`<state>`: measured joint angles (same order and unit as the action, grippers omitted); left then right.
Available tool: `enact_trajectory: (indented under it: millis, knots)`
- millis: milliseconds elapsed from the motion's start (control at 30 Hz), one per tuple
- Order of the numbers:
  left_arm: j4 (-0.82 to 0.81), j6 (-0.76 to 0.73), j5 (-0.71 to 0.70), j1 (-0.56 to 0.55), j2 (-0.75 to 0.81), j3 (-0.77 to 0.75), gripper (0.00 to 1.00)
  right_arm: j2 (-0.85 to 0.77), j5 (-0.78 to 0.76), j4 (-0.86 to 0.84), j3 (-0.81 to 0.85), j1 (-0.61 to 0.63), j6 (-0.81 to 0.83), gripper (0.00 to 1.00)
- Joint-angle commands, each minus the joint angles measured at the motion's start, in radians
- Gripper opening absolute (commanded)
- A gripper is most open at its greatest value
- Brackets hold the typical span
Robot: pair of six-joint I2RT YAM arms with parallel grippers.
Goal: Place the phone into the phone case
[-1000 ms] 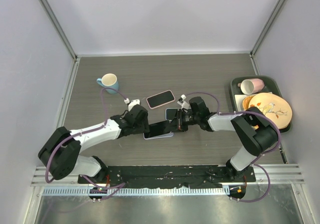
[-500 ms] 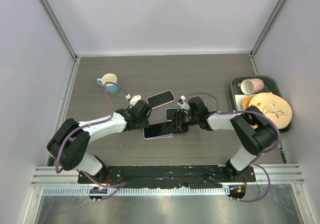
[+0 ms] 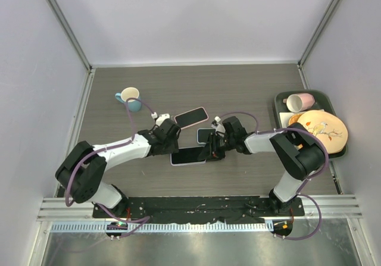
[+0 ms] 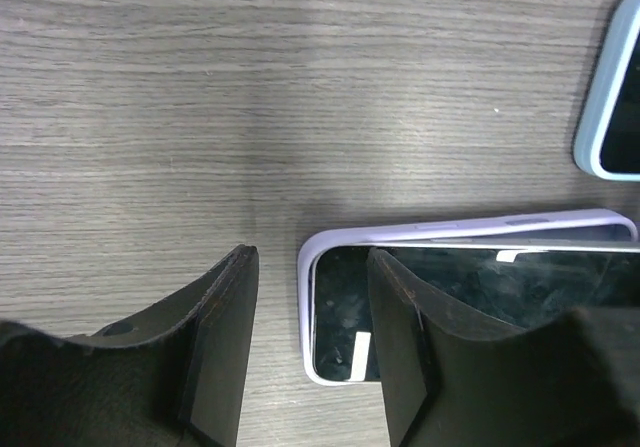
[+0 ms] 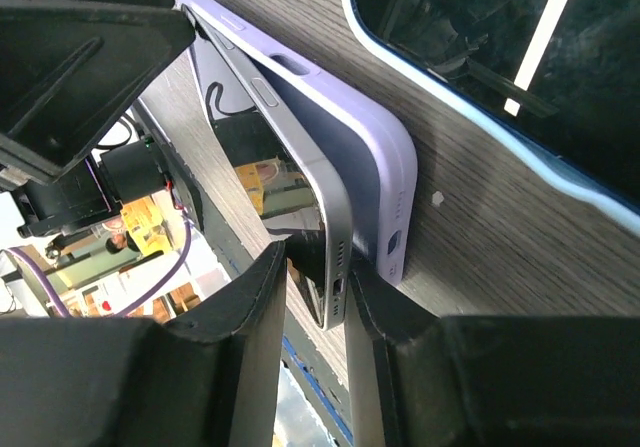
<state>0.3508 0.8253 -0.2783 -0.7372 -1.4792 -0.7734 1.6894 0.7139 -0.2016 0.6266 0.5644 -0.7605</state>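
Note:
The lavender phone case (image 3: 178, 159) lies on the table between both arms, with the black phone (image 3: 191, 153) resting in it. In the left wrist view the phone's screen (image 4: 345, 307) sits inside the case's left end (image 4: 450, 229). My left gripper (image 4: 310, 357) is open and straddles that end, one finger over the screen and the other over bare table. In the right wrist view the phone's silver-edged end (image 5: 335, 267) is tilted up out of the case (image 5: 375, 172). My right gripper (image 5: 318, 267) is open around it, with a gap on one side.
A blue-cased phone (image 5: 480, 57) lies just behind the lavender case, and a pink-cased phone (image 3: 191, 117) lies farther back. A teal mug (image 3: 128, 97) stands at back left. A dark tray (image 3: 278, 108) at right holds a pink cup (image 3: 299, 102) and a plate (image 3: 322, 130).
My right jaws have loosened from the phone's end. My left gripper has shifted slightly at the case's left end and is still moving.

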Motion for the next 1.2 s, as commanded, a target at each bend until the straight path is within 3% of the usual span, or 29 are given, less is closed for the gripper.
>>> enact_trajectory:
  millis: [0,300,467,633,1167]
  knots:
    - [-0.001,-0.028,0.028,-0.013,0.071,-0.003,0.53,0.026,-0.056,0.031,0.021,0.011,0.064,0.3]
    - [-0.131,-0.075,0.143,-0.07,0.217,0.036,0.55,0.041,-0.087,0.068,0.039,0.011,0.086,0.33]
    - [-0.122,-0.075,0.153,-0.088,0.178,0.026,0.48,0.035,-0.09,0.073,0.051,0.011,0.086,0.37]
    - [-0.04,-0.04,0.067,-0.093,0.119,-0.006,0.45,0.044,-0.117,0.171,0.103,0.012,0.144,0.37]
    - [0.089,-0.028,-0.09,-0.082,0.122,-0.004,0.54,0.09,-0.123,0.258,0.151,0.017,0.217,0.4]
